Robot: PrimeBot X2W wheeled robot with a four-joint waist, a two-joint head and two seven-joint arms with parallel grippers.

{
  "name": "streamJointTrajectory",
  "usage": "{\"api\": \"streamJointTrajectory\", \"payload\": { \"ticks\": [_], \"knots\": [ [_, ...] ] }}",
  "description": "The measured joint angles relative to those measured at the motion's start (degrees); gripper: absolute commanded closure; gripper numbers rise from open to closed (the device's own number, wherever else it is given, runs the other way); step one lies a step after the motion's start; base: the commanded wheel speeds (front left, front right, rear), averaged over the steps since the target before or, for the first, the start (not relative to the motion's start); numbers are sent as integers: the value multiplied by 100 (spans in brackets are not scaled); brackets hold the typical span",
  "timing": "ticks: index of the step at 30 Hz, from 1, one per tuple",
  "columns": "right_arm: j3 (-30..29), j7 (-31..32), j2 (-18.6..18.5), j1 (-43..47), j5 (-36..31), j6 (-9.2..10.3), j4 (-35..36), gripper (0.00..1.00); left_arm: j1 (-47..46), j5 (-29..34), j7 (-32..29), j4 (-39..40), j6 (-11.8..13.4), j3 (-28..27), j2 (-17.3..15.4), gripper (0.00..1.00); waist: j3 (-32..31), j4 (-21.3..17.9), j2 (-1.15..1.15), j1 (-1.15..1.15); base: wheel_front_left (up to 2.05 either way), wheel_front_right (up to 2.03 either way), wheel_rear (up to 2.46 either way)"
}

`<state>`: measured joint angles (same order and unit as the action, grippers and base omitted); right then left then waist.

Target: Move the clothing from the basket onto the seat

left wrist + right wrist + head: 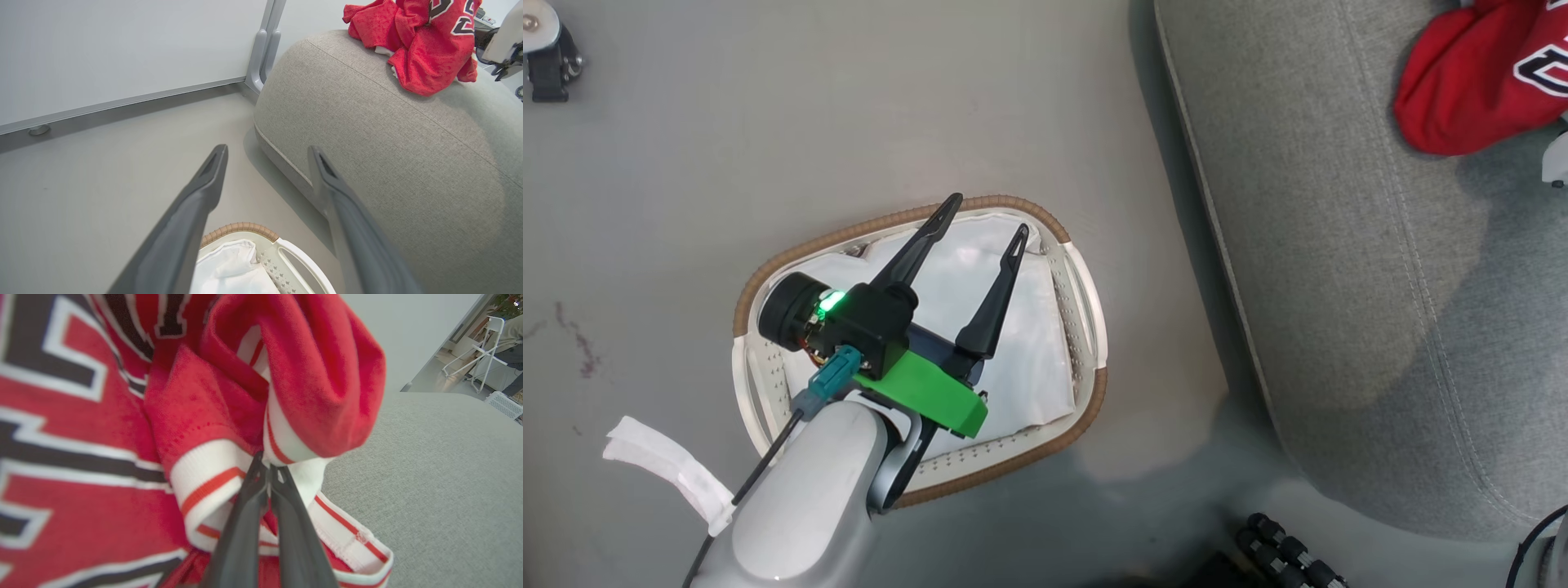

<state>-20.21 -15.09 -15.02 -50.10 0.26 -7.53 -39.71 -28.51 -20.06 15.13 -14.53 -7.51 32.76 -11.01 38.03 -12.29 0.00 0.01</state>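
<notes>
The red clothing [1462, 90] lies bunched on the grey seat [1339, 245], well apart from the basket [1086, 294] on the floor [849, 122]. The right end effector [267, 467] is closed, its fingers pinching the clothing's white, red-striped trim. The left end effector [989, 214] hangs spread wide above the basket, over its white liner [1029, 327], far from the clothing.

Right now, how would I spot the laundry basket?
Find the big grey couch cushion. On the floor beside it sits a small oval white basket. Its brown woven rim sets it apart from the red clothing on the cushion.
</notes>
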Motion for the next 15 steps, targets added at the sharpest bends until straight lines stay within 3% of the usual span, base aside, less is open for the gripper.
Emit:
{"api": "streamJointTrajectory", "payload": {
  "ticks": [1,2,15],
  "knots": [
    [-18,1,18,39,-22,0,53,4,2,-1,0,-5,0,-12,7,0,-27,-7,0,0,0,0,0],
    [-26,1,25,66,-34,0,110,0,4,-2,1,-4,0,-21,14,0,-50,-14,0,0,0,0,0],
    [175,1,-107,942,-20,0,857,0,277,-212,0,89,0,-352,279,0,-764,-62,0,0,0,0,0]
  ]
}}
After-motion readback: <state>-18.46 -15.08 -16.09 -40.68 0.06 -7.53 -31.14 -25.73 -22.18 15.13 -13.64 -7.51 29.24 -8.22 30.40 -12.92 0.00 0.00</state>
